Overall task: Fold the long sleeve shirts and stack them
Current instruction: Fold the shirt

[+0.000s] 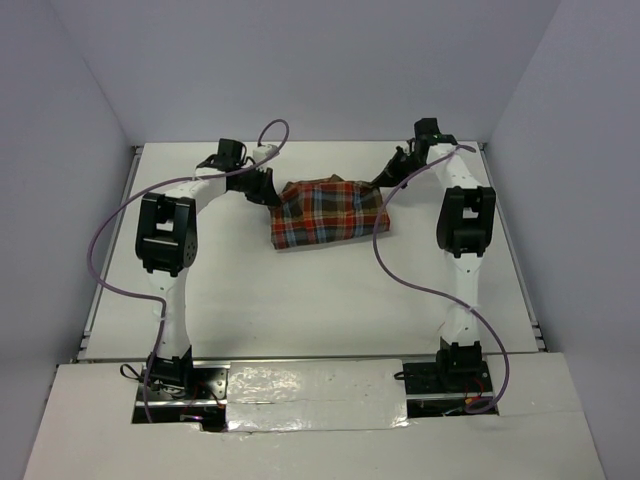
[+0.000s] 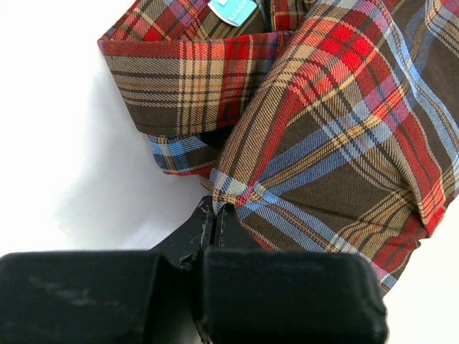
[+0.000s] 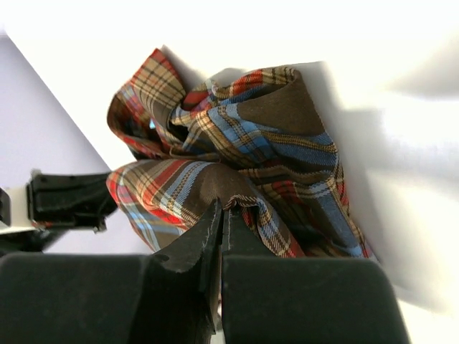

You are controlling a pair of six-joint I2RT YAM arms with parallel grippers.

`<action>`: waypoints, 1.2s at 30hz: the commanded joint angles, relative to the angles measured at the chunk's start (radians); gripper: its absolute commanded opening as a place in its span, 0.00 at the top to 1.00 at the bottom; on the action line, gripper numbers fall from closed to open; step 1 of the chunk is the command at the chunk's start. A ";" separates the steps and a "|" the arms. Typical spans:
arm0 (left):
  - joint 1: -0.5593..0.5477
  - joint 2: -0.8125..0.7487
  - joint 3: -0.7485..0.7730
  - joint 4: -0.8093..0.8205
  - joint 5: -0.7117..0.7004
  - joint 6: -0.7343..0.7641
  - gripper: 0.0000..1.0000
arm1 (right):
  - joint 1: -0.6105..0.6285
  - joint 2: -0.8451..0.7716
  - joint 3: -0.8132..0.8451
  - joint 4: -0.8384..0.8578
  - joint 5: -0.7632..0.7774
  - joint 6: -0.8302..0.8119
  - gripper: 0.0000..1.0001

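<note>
The white desk [image 1: 300,310] is being taken up in its far half by two arms and one shirt [image 1: 327,214], which is being stretched between the hands. The plaid shirt, in red-orange, dark brown and light blue checks, is being held bunched into a rough block, directly to the right of the left hand [image 1: 272,195] and directly to the left of the right hand [image 1: 385,183]. Whether its underside is being lifted clear of the desk cannot be told.

The left arm [image 1: 165,235] and the right arm [image 1: 465,220] are being bent inward towards each other, so that each hand is being brought against one upper end of the bundle. A purple cable [image 1: 400,282] is being trailed from the right arm across the desk on the near side of that hand; another is being looped along the left arm.

A fold of the shirt's edge is being clamped between the left hand's fingers, which are being pressed together with only cloth between their tips. Ahead of them and to their right, the fabric is being spread in wide folds. A brown-edged fold is being pinched the same way at the tips of the right hand, with crumpled cloth being piled just beyond them.

A small light blue label [image 2: 233,10] is being shown beyond the left hand, on the cloth farthest from it.
</note>
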 commanded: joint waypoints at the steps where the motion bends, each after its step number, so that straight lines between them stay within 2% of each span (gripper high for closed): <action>1: 0.009 0.031 0.040 0.062 -0.030 -0.037 1.00 | -0.005 0.018 0.003 0.129 0.006 0.074 1.00; 3: 0.009 0.038 0.041 0.078 -0.050 -0.048 1.00 | -0.005 0.029 -0.018 0.189 0.006 0.101 0.97; 4: 0.009 0.041 0.041 0.085 -0.051 -0.060 1.00 | -0.005 0.026 -0.030 0.221 0.007 0.110 0.82; 7: 0.008 0.057 0.057 0.095 -0.048 -0.112 1.00 | -0.034 0.009 -0.029 0.333 0.021 0.129 0.65; 11: 0.008 0.069 0.081 0.070 -0.077 -0.123 1.00 | -0.042 -0.074 0.069 0.355 0.147 0.007 0.56; 12: 0.008 0.069 0.086 0.064 -0.087 -0.115 1.00 | -0.029 -0.182 0.033 0.375 0.199 -0.048 0.55; 13: 0.008 0.068 0.087 0.061 -0.093 -0.115 1.00 | -0.020 -0.183 -0.001 0.389 0.235 -0.073 0.55; 15: 0.008 0.068 0.094 0.055 -0.102 -0.118 1.00 | 0.016 -0.339 -0.116 0.451 0.295 -0.118 0.55; 16: 0.008 0.075 0.110 0.047 -0.105 -0.118 1.00 | 0.036 -0.386 -0.242 0.534 0.340 -0.133 0.54; 17: 0.006 0.077 0.118 0.035 -0.111 -0.123 1.00 | 0.078 -0.470 -0.300 0.569 0.354 -0.159 0.54; 21: 0.008 0.078 0.123 0.039 -0.134 -0.144 1.00 | 0.176 -0.553 -0.472 0.659 0.345 -0.149 0.60; 25: 0.008 0.075 0.135 0.059 -0.125 -0.170 1.00 | 0.221 -0.531 -0.601 0.792 0.287 -0.061 0.73; 31: 0.004 0.086 0.158 0.075 -0.176 -0.204 0.99 | 0.219 -0.364 -0.580 0.881 0.289 0.041 0.97; 36: 0.000 0.118 0.189 0.073 -0.228 -0.247 0.95 | 0.216 -0.238 -0.512 0.925 0.343 0.087 1.00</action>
